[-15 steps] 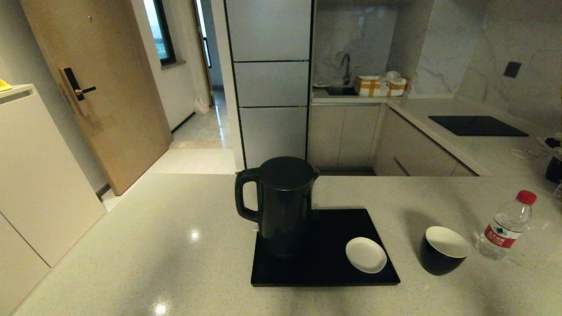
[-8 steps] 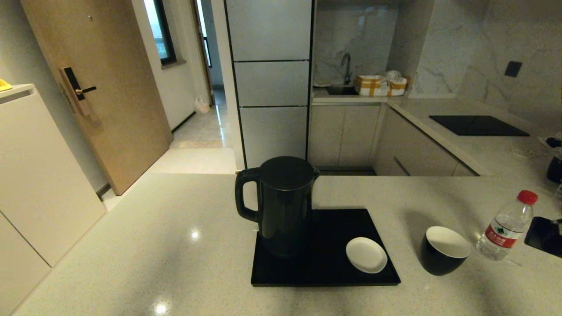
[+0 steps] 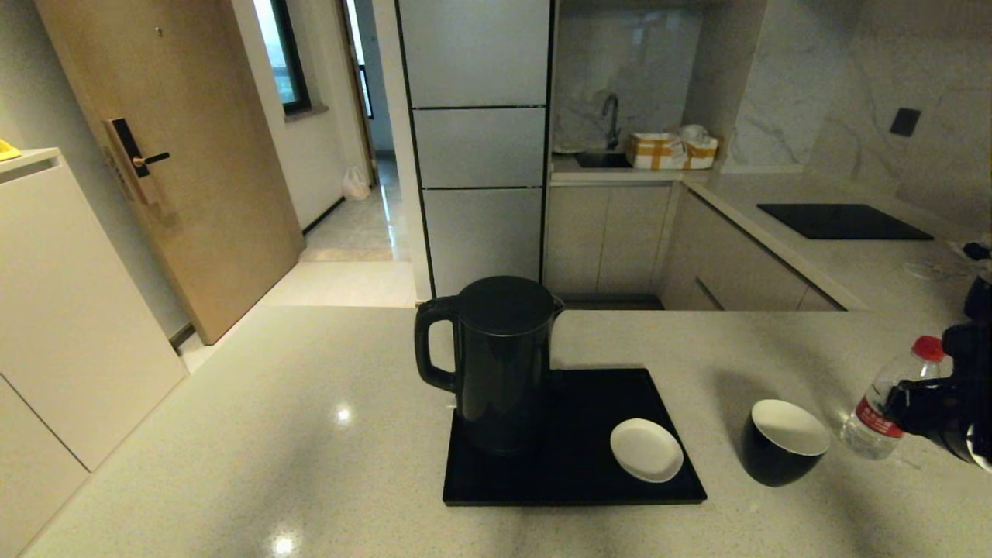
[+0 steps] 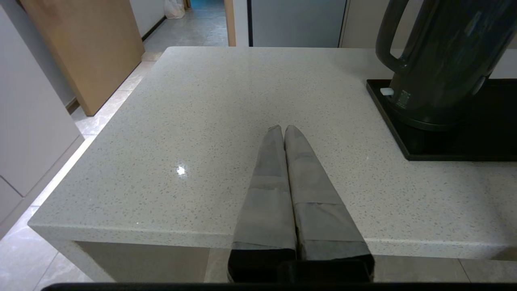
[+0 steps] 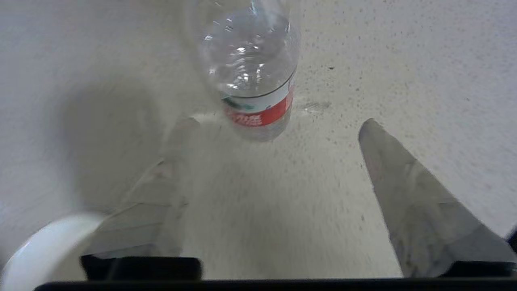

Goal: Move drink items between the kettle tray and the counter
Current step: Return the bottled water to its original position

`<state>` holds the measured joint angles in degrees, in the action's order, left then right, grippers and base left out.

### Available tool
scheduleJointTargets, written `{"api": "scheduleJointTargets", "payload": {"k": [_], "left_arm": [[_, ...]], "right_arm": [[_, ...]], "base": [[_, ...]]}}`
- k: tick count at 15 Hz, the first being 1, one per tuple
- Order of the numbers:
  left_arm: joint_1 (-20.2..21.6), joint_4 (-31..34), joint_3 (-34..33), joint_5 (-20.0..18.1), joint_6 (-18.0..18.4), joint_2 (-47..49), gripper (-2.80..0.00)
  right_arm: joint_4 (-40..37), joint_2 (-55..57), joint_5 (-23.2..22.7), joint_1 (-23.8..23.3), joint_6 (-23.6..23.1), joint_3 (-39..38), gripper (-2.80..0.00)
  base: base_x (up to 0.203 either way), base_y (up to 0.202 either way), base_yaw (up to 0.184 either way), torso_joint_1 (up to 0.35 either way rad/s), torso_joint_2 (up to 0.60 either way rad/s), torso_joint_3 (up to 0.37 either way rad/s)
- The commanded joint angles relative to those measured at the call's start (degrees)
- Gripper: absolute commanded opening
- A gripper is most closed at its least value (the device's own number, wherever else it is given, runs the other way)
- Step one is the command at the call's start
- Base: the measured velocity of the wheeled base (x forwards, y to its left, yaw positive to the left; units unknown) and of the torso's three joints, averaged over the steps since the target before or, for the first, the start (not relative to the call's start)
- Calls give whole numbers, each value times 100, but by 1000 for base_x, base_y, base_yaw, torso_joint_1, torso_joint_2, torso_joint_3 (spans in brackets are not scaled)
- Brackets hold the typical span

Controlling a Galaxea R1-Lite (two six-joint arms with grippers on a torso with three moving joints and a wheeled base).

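While spread wide, right gripper [image 5: 278,121] jaws beside bottle [image 5: 252,68]

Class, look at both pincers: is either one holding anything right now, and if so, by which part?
Nothing is held. The right pincer is open, its fingers apart from the bottle; the left pincer is shut on nothing above the counter.

1. left gripper [image 4: 284,128]: two long tapering fingers [image 4: 268,194] wrapped in grey fabric-looking covering, with seams running across them, on a black base
2. right gripper [image 5: 278,121]: same deal, grey wedge-shaped fingers [image 5: 408,190] narrowing to blunt tips, black mount behind
3. from the head view the right arm [image 3: 957,387] is just a chunky glossy black housing, with a bit of white at the lower edge
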<state>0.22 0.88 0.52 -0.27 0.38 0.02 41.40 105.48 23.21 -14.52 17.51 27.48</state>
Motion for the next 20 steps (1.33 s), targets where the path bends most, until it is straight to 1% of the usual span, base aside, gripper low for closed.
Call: {"api": "scheduleJointTargets", "payload": {"k": [1, 2, 3, 5, 7, 12, 15, 16, 20], "left_arm": [[-4, 0, 0, 0, -3, -2, -280], [-4, 0, 0, 0, -3, -2, -280], [1, 0, 0, 0, -3, -2, -280], [3, 0, 0, 0, 2, -2, -280], [4, 0, 0, 0, -3, -2, -280], [4, 0, 0, 0, -3, -2, -280], [4, 0, 0, 0, -3, -2, -280], [-4, 0, 0, 0, -3, -2, -280], [4, 0, 0, 0, 6, -2, -280]], "right_arm": [[911, 990, 1, -264, -162, 105, 0], [1209, 1110, -7, -369, -280, 155, 0], [1310, 1160, -13, -387, -347, 216, 0], [1589, 1636, -29, -419, -502, 654, 0], [1660, 1960, -151, -436, -577, 996, 0], [1670, 2119, -320, -428, -621, 1095, 0], [1713, 2349, -359, -428, -662, 1446, 0], [1725, 2392, -366, -428, -671, 1590, -280], [1740, 2565, -449, -437, -732, 1726, -280]], "base": [[0, 0, 0, 0, 0, 0], [0, 0, 0, 0, 0, 0], [0, 0, 0, 0, 0, 0], [0, 0, 0, 0, 0, 0], [0, 0, 0, 0, 0, 0], [0, 0, 0, 0, 0, 0], [0, 0, 0, 0, 0, 0], [0, 0, 0, 0, 0, 0], [0, 0, 0, 0, 0, 0]]}}
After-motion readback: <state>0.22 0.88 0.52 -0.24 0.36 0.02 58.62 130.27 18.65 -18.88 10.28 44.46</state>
